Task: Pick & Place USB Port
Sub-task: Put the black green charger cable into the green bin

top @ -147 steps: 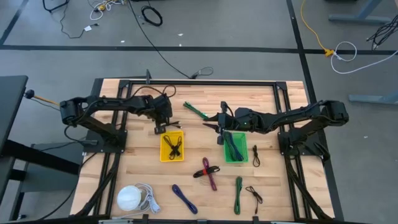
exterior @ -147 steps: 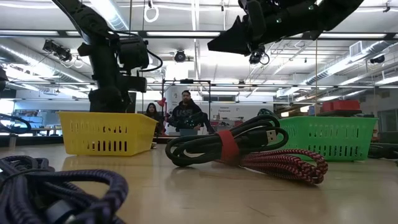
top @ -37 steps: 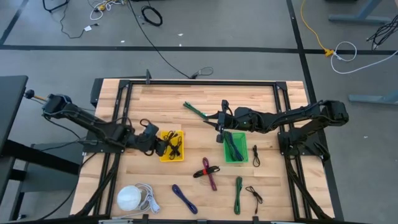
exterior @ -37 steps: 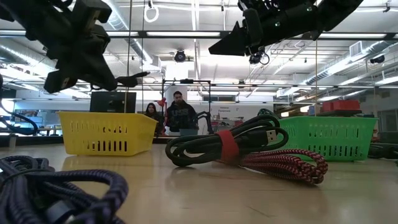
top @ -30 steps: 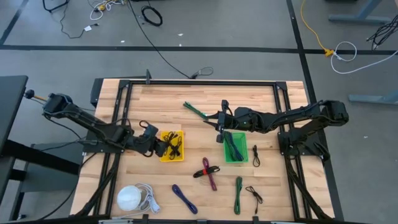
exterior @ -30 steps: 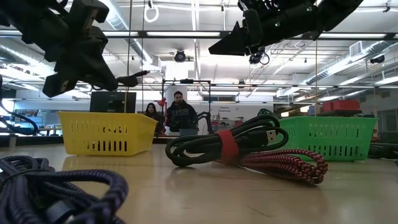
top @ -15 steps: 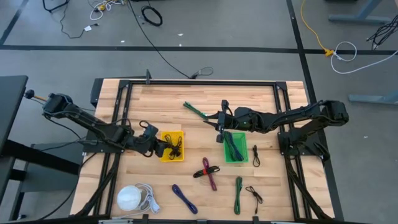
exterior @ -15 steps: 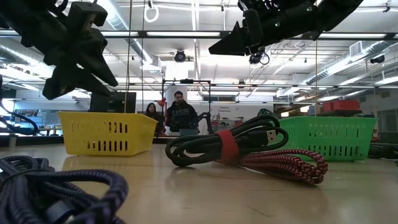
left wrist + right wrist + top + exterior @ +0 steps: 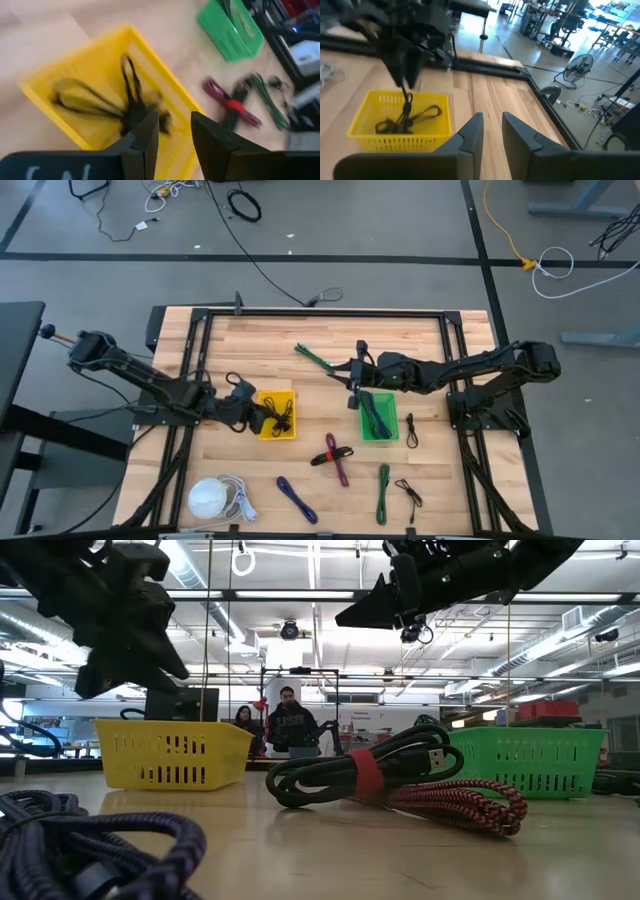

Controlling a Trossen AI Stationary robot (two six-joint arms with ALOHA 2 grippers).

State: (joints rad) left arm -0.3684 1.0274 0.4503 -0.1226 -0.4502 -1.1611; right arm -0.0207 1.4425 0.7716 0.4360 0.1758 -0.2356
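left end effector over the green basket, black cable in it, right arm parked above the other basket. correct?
Not quite: the left end effector is at the yellow basket, not the green one. The high view shows it, and the left wrist view shows the black cable lying in that yellow basket. The right end effector hangs at the green basket.

Bright, even overhead strip lighting; motion-blurred left wrist view; soft foreground in low view.
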